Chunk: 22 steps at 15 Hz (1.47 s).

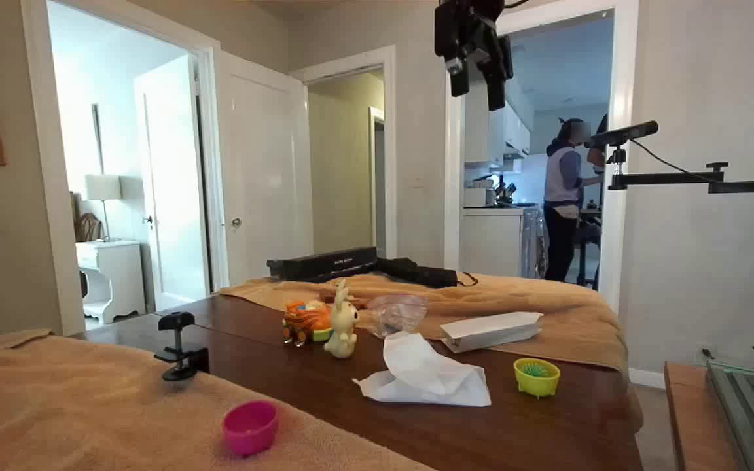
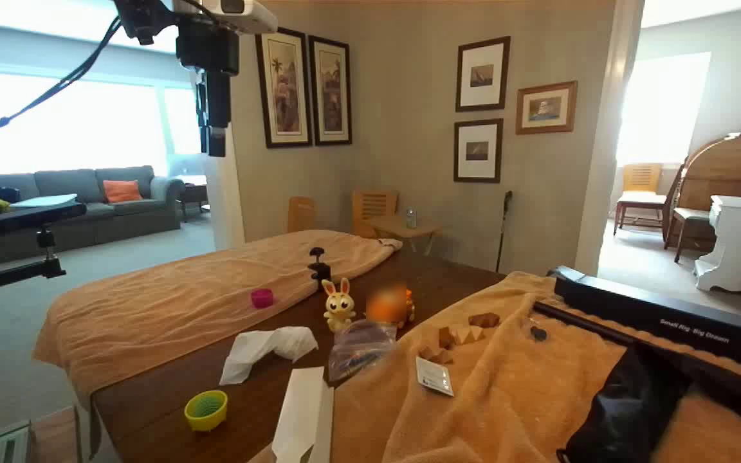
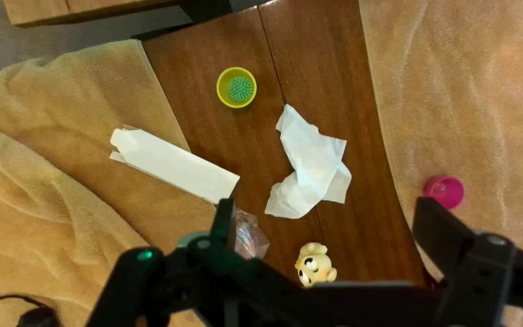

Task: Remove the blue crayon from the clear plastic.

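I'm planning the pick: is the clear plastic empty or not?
Not empty, it seems: coloured streaks show through the clear plastic in the wrist view. I cannot tell if one is a blue crayon.

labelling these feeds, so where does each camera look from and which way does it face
An exterior view: beside the table, near the magenta bowl, facing a white door; the gripper hangs at top.
An exterior view: roughly the opposite side, near the white carton, facing framed pictures; the gripper shows upper left.
Wrist view: above the table, looking down; the open gripper shows at the bottom.
Both exterior views share the clear plastic, the rabbit toy and the black clamp.
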### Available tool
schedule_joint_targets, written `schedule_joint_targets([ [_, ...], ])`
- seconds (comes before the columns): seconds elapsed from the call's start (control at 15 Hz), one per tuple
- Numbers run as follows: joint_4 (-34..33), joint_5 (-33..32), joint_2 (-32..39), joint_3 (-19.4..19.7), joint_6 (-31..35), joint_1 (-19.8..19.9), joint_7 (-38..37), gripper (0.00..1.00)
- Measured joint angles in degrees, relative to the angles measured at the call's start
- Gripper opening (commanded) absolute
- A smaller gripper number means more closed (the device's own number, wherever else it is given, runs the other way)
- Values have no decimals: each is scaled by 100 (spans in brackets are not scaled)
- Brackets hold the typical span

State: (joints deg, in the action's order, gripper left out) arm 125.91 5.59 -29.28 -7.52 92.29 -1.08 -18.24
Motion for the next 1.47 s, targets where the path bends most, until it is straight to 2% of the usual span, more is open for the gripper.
schedule_joint_targets([
  [0.8, -4, 0, 27, 75, 5, 65, -50, 100],
  [0.93, -11, 0, 101, 325, 77, 269, -139, 100],
  [1.33, -106, 107, 474, 1455, 664, 1070, -136, 100],
  [1.4, -109, 209, 570, 1583, 844, 1156, -139, 75],
  [1.47, -110, 304, 676, 1675, 1013, 1210, -139, 74],
])
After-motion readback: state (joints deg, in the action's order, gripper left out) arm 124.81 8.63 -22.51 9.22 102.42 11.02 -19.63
